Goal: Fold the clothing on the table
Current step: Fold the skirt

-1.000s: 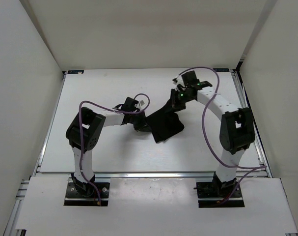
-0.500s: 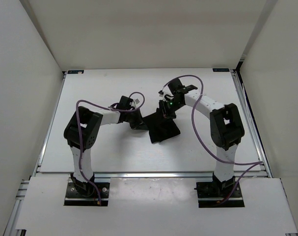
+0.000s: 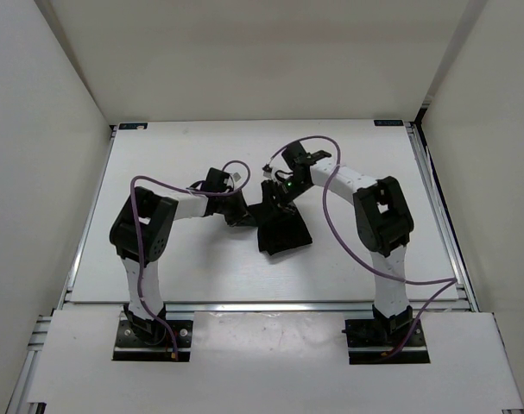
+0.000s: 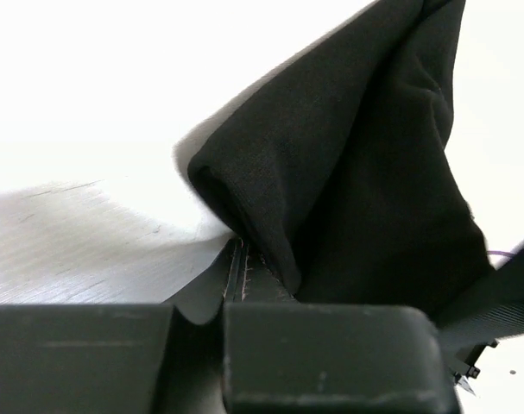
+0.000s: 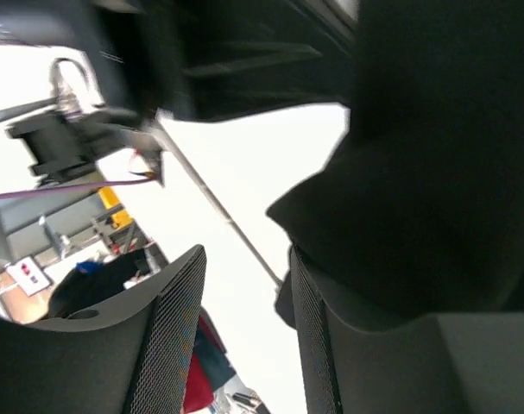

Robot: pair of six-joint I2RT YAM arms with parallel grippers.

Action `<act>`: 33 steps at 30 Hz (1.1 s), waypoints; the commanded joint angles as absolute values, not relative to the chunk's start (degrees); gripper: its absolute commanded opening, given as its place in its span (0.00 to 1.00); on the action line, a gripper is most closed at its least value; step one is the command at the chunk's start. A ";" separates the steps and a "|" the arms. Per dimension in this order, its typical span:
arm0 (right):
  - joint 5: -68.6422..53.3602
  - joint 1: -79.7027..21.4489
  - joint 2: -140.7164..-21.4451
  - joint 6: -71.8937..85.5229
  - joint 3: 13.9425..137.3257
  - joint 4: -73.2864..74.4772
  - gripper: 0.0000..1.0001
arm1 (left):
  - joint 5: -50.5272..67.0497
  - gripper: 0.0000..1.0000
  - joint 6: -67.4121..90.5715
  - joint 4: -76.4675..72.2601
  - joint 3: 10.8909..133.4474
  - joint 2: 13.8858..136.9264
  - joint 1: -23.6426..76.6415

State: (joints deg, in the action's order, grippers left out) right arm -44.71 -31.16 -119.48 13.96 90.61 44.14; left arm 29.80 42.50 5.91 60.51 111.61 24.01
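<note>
The black clothing [image 3: 283,233] lies bunched in a small heap on the middle of the white table [image 3: 158,263]. My left gripper [image 3: 243,216] is at the heap's left edge, shut on a fold of the clothing [image 4: 365,172], which rises up and to the right from the left gripper [image 4: 233,280]. My right gripper [image 3: 275,197] hovers over the heap's far edge. In the right wrist view the right gripper [image 5: 244,302] is open, with a bright gap between its mesh pads [image 5: 171,323], and the clothing [image 5: 443,172] hangs against the outside of the right-hand finger.
Metal rails [image 3: 444,233] run along the table's edges and white walls [image 3: 46,129] close it in on three sides. Purple cables [image 3: 335,226] loop off both arms. The two wrists are close together over the table's middle.
The right arm swung left and toward me, carrying its part of the clothing over the heap, then its jaws opened and let go. The left gripper drifted slightly left, still shut.
</note>
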 commanded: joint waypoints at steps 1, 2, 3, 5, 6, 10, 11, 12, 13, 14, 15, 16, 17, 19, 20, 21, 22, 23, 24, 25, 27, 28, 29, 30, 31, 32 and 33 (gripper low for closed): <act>-52.03 -30.76 -118.49 15.11 96.06 42.37 0.50 | 26.81 0.00 41.40 7.56 59.41 108.98 22.77; -52.64 -30.41 -117.26 16.16 97.89 41.49 0.50 | 26.63 0.00 41.31 7.65 59.41 108.38 22.59; -52.30 -30.24 -116.46 17.30 99.48 40.18 0.50 | 26.54 0.00 41.05 7.91 59.33 108.02 22.24; -51.07 -28.66 -112.52 18.62 100.02 38.33 0.48 | 26.81 0.00 41.22 8.26 59.32 107.14 20.93; -50.54 -27.96 -111.89 19.94 98.37 36.32 0.47 | 26.89 0.00 41.22 8.09 58.80 106.70 20.40; -44.67 -22.78 -106.62 20.92 89.23 34.37 0.18 | 26.99 0.00 40.96 8.00 57.75 104.86 18.64; -43.95 -21.89 -106.18 20.74 88.17 34.71 0.15 | 27.85 0.00 40.96 7.91 57.74 105.29 18.20; -42.38 -21.19 -106.00 20.05 86.15 36.02 0.09 | 27.25 0.00 40.87 8.00 57.31 105.03 18.19; -40.97 -20.66 -106.17 19.26 84.65 36.73 0.09 | 27.51 0.00 40.78 8.00 57.30 104.94 18.19; -40.00 -20.65 -106.43 19.07 83.33 37.61 0.10 | 27.42 0.00 41.04 7.74 57.39 104.77 18.19; -39.47 -20.22 -107.31 18.99 83.15 37.97 0.17 | 27.42 0.00 41.13 7.65 57.22 104.68 18.28; -37.98 -20.39 -108.01 19.51 82.54 38.40 0.34 | 28.03 0.00 41.31 7.47 56.96 104.68 18.37; -37.88 -20.83 -108.37 19.25 82.01 38.06 0.43 | 28.04 0.00 41.31 7.30 56.78 104.94 18.54; -38.05 -20.74 -109.33 19.42 81.65 36.92 0.69 | 28.21 0.00 41.22 7.38 57.13 104.94 18.72; -37.45 -20.57 -110.12 19.68 82.96 36.48 0.70 | 28.39 0.00 40.87 7.30 57.39 105.12 18.72; -37.70 -20.65 -111.00 19.69 83.40 36.47 0.69 | 28.91 0.00 41.30 7.21 56.96 105.20 18.72; -37.01 -20.39 -112.66 20.04 85.15 36.30 0.69 | 29.53 0.00 41.48 7.12 56.95 104.94 18.72; -36.31 -20.22 -113.02 20.13 87.52 36.82 0.69 | 29.71 0.00 41.40 7.21 57.74 104.51 18.63; -35.86 -20.21 -114.42 20.21 89.80 36.91 0.69 | 30.06 0.00 41.57 7.64 57.92 104.59 18.55; -35.25 -20.30 -116.35 20.04 91.13 37.18 0.67 | 30.41 0.00 41.31 8.17 58.62 104.42 18.72; -34.72 -20.22 -118.99 20.30 95.60 37.62 0.63 | 30.50 0.00 40.87 9.04 60.63 104.33 18.63; -36.02 -20.21 -120.66 20.56 96.76 38.23 0.56 | 30.93 0.00 40.96 9.23 60.82 103.98 18.72; -36.91 -20.39 -121.72 20.91 98.94 38.93 0.47 | 30.94 0.00 40.96 9.58 61.52 103.97 18.55; -38.13 -20.30 -123.99 21.00 101.40 39.72 0.39 | 30.68 0.00 41.04 9.67 61.96 104.24 18.54; -38.58 -20.65 -125.75 21.61 102.82 40.34 0.37 | 31.37 0.00 41.22 9.75 61.96 103.80 18.54; -39.80 -21.26 -127.86 21.19 105.27 41.73 0.34 | 31.12 0.00 41.39 9.93 61.96 104.06 18.20; -41.12 -21.79 -129.19 21.18 108.86 43.58 0.29 | 31.29 0.00 41.31 9.50 61.88 104.15 18.37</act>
